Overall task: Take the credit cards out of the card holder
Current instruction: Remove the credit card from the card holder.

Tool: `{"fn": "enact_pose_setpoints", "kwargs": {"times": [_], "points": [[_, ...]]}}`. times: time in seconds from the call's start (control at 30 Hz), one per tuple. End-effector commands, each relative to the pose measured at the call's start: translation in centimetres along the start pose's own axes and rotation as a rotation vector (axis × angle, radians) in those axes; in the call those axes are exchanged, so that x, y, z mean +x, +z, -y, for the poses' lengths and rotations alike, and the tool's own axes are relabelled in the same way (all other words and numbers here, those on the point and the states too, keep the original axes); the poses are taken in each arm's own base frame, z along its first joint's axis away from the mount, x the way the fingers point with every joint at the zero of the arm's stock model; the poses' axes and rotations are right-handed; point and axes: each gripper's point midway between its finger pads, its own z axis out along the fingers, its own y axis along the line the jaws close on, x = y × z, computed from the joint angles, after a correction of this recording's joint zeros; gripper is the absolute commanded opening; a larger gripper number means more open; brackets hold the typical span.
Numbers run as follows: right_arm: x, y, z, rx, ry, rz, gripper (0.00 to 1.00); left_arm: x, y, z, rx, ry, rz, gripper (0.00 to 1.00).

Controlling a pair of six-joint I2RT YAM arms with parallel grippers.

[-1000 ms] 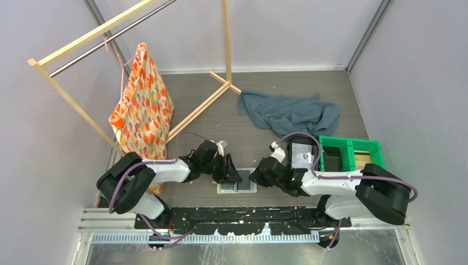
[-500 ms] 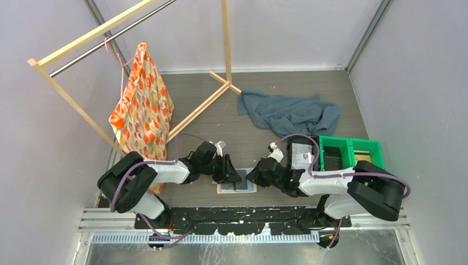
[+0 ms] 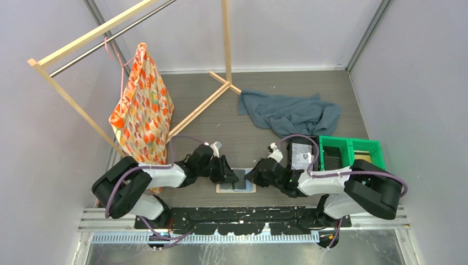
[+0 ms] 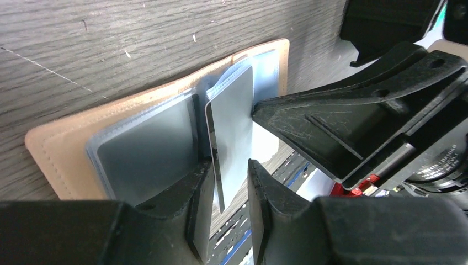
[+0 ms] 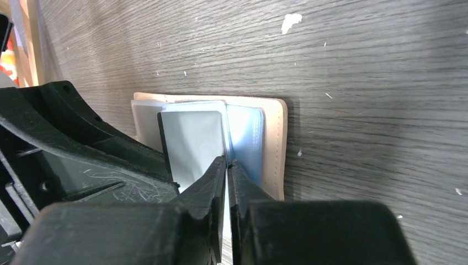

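Left wrist view, close up: a thin, glossy, pale blue-grey rectangular credit card (image 4: 232, 127) stands tilted, partly drawn out of a small flat tan folding card holder (image 4: 60, 149). The holder lies open on the grey wood-grain table (image 4: 110, 33). Pale blue-grey sleeves (image 4: 143, 149) fill the holder at the card's 9 o'clock.

Black fingers of the left gripper (image 4: 229, 174) flank the raised card on both sides. Whether they clamp it cannot be told. At the card's 3 o'clock, the right gripper (image 5: 227, 165) has its jaws pressed together at the card's edge, though what they nip is unclear.

By its looks the card is light, stiff and slippery. Its free end, pinched across both faces, seems the best hold.

From above, the holder lies at the table's 6 o'clock, with a crumpled blue-grey cloth (image 3: 290, 113) at 1 o'clock and a green plastic bin (image 3: 350, 152) at 3 o'clock.
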Motion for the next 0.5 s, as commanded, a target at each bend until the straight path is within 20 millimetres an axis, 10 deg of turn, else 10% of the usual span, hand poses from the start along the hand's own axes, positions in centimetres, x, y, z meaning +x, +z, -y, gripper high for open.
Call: {"fn": "enact_pose_setpoints", "kwargs": {"times": [0.0, 0.47], "points": [[0.91, 0.30, 2.05, 0.061, -0.007, -0.028, 0.11, -1.58, -0.58, 2.18, 0.084, 0.041, 0.087, 0.31], [1.23, 0.88, 2.21, 0.077, -0.006, -0.040, 0.10, -1.24, -0.56, 1.98, 0.118, 0.009, 0.096, 0.14]]}}
